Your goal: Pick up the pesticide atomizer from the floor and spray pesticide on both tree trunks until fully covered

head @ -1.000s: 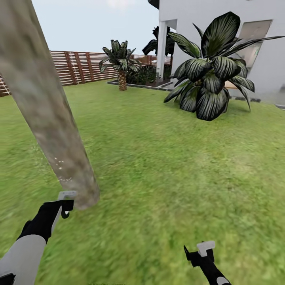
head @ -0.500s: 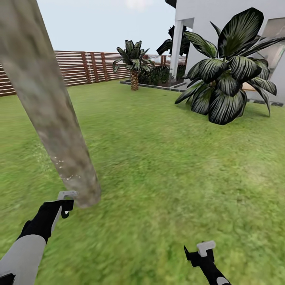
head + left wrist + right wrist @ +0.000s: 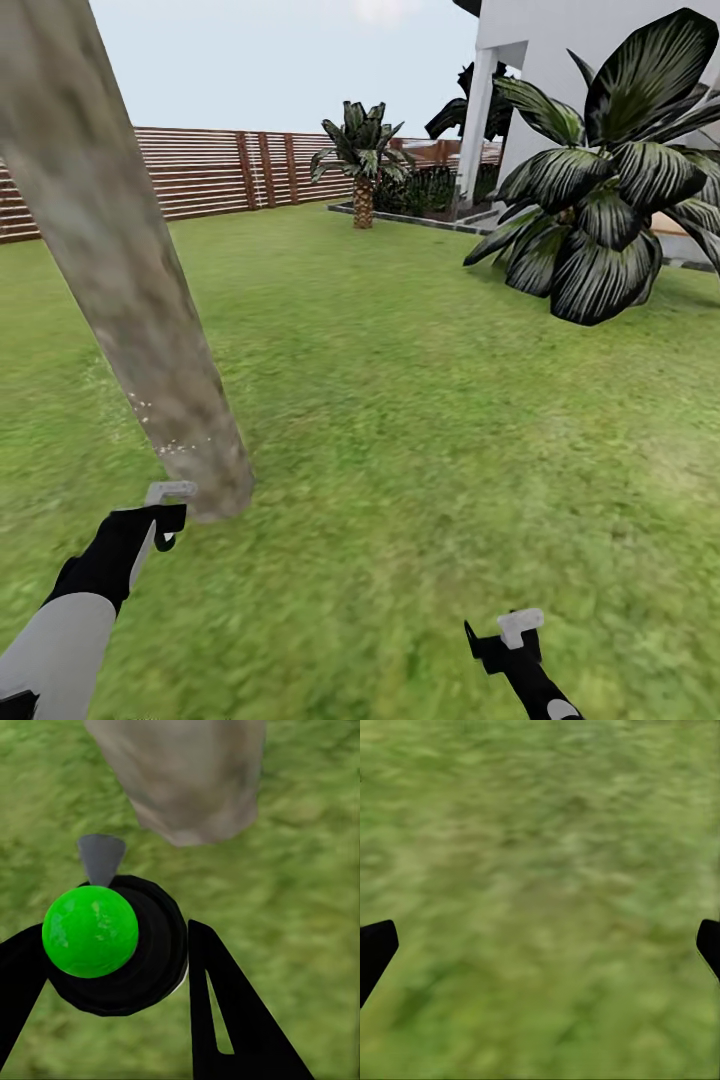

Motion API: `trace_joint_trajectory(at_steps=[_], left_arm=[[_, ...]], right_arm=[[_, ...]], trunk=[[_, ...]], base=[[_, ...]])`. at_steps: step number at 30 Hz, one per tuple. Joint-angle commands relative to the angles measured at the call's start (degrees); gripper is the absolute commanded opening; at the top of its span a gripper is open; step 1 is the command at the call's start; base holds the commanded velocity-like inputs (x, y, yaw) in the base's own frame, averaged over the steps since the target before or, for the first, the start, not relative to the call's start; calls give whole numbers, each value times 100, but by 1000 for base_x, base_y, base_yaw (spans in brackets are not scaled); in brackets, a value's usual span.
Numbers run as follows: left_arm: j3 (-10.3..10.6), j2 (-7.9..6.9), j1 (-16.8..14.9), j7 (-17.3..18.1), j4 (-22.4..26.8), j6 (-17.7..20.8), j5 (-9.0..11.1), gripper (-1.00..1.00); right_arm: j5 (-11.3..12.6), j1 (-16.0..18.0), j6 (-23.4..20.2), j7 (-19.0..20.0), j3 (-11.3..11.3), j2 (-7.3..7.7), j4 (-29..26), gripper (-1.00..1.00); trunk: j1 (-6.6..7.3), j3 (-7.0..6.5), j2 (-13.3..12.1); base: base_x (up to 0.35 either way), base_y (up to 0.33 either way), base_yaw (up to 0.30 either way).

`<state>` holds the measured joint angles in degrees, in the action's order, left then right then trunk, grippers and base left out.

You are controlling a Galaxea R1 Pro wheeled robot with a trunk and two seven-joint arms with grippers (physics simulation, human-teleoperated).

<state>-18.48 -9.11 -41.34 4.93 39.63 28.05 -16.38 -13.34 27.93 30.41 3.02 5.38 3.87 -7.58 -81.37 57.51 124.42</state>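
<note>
The left gripper (image 3: 112, 967) is clamped around the pesticide atomizer (image 3: 101, 937), a black body with a green ball top and grey nozzle. At its one o'clock, just beside it, rises the mottled tree trunk (image 3: 120, 270) from the grass floor (image 3: 420, 440). The right gripper (image 3: 540, 945) is spread wide, holding nothing, over grass.

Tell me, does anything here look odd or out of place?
The trunk slants across the head view, likely just the camera angle. Pale specks dot it near its base, the only marks on it. The left gripper holds a black atomizer with a green ball top, nozzle toward the trunk. Nothing looks spilled or broken.
</note>
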Motion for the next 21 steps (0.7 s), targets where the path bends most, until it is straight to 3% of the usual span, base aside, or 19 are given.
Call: trace_joint_trajectory(at_steps=[1,5,11,16,21], left_arm=[[-25,3,-5,52,7,25,-64,-100],[-25,6,-5,52,-5,32,-59,-100],[-25,6,-6,52,-3,27,-59,-100],[-44,0,-6,112,80,38,-59,-100],[-20,-35,-73,120,338,136,-68,-100]], right_arm=[[-32,2,18,32,50,0,2,100],[-32,2,18,32,51,0,2,100],[-28,2,18,32,51,0,2,100],[-28,2,18,32,51,0,-6,100],[-28,2,18,32,51,5,-9,100]], trunk=[[-1,5,2],[-1,5,2],[-1,5,2],[-1,5,2],[-1,5,2]], base=[[186,-237,276],[224,-203,268],[229,-194,32],[-59,-215,5],[-18,-17,225]])
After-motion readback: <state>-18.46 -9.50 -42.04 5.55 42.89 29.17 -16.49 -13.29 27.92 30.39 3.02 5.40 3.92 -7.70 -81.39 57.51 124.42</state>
